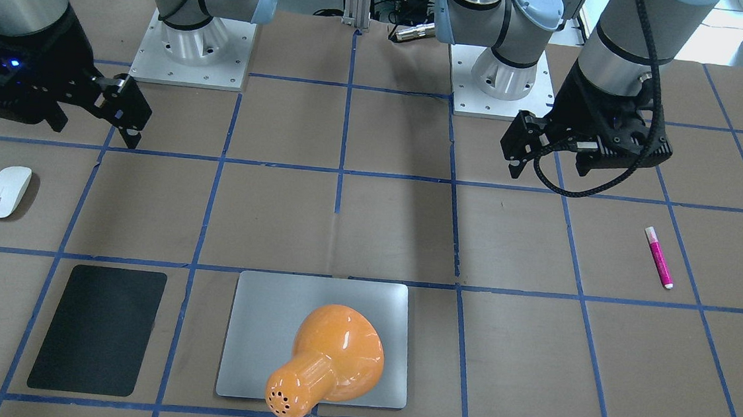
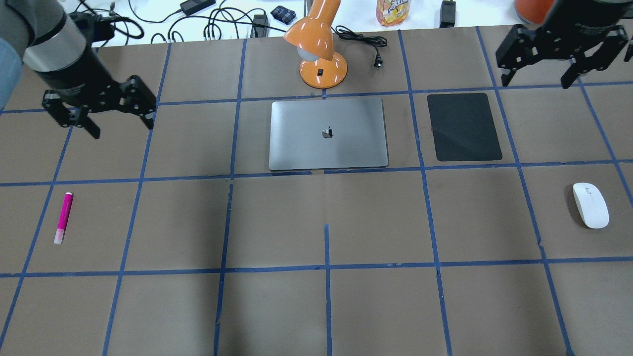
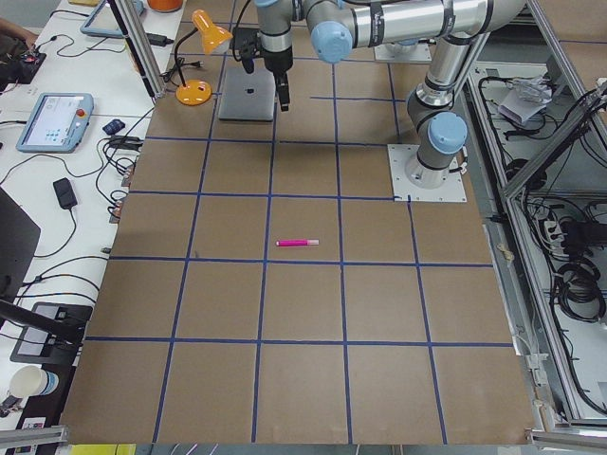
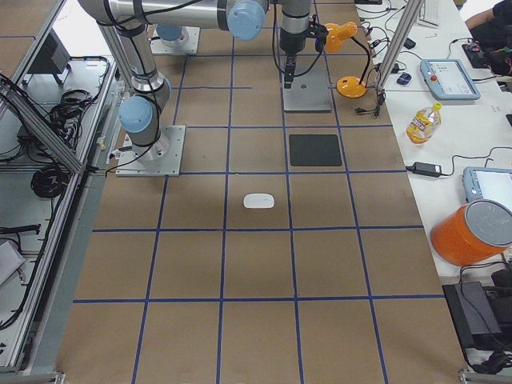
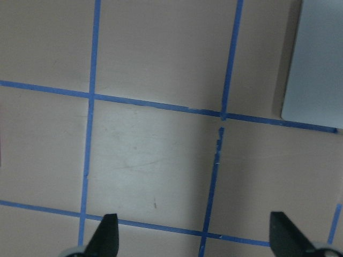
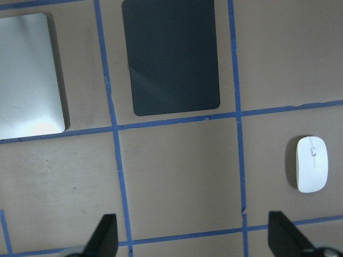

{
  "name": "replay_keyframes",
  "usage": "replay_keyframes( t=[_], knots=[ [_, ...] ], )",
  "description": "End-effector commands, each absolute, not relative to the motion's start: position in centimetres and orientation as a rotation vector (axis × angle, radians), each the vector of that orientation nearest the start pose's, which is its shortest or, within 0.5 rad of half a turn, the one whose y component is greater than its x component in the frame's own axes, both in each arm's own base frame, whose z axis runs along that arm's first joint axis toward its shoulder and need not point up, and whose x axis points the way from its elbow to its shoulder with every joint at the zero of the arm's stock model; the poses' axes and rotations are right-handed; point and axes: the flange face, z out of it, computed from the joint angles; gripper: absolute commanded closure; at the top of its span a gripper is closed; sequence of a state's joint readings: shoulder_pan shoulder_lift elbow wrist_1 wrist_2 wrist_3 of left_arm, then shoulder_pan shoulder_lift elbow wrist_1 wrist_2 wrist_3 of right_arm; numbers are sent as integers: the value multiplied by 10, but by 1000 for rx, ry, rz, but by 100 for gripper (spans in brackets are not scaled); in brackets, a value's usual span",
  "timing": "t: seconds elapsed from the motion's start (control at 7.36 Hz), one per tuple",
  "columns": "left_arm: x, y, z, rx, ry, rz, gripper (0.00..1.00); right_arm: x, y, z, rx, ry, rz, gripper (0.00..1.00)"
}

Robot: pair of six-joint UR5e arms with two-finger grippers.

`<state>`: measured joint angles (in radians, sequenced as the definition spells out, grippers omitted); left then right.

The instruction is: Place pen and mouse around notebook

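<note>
The magenta pen (image 2: 64, 218) (image 1: 659, 257) (image 3: 297, 244) lies on the table's left part. At the far right rests the white mouse (image 2: 590, 205) (image 1: 7, 192) (image 6: 311, 164). Closed and silver-grey, the notebook (image 2: 328, 133) (image 1: 270, 320) (image 5: 316, 64) lies flat at the far middle. My left gripper (image 2: 121, 127) (image 1: 550, 169) (image 5: 195, 238) hangs open and empty above the table, left of the notebook and farther out than the pen. My right gripper (image 2: 536, 81) (image 1: 94, 132) (image 6: 194, 235) is open and empty, high over the far right, beyond the mouse.
A black mat (image 2: 464, 126) (image 1: 99, 329) (image 6: 171, 56) lies right of the notebook. An orange desk lamp (image 2: 319, 44) (image 1: 326, 357) stands behind the notebook, its head leaning over it. Cables, a bottle (image 2: 393, 11) and tablets lie past the table's far edge.
</note>
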<state>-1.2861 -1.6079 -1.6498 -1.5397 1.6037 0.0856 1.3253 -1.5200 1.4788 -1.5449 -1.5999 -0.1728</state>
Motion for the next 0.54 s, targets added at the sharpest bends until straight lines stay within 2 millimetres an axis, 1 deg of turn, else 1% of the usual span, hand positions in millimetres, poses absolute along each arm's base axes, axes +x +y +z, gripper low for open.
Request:
replay_keyframes(
  t=[0.0, 0.14, 0.27, 0.41],
  knots=[
    [163, -488, 368, -415, 3132, 182, 0, -87, -523, 501, -34, 3207, 25, 0],
    [207, -490, 322, -407, 3121, 132, 0, -129, -516, 497, -27, 3192, 30, 0],
    [228, -493, 283, -406, 3099, 66, 0, -157, -512, 493, 14, 3179, 33, 0],
    [250, -485, 256, -321, 3108, 54, 0, -178, -509, 485, 45, 3169, 53, 0]
  ],
)
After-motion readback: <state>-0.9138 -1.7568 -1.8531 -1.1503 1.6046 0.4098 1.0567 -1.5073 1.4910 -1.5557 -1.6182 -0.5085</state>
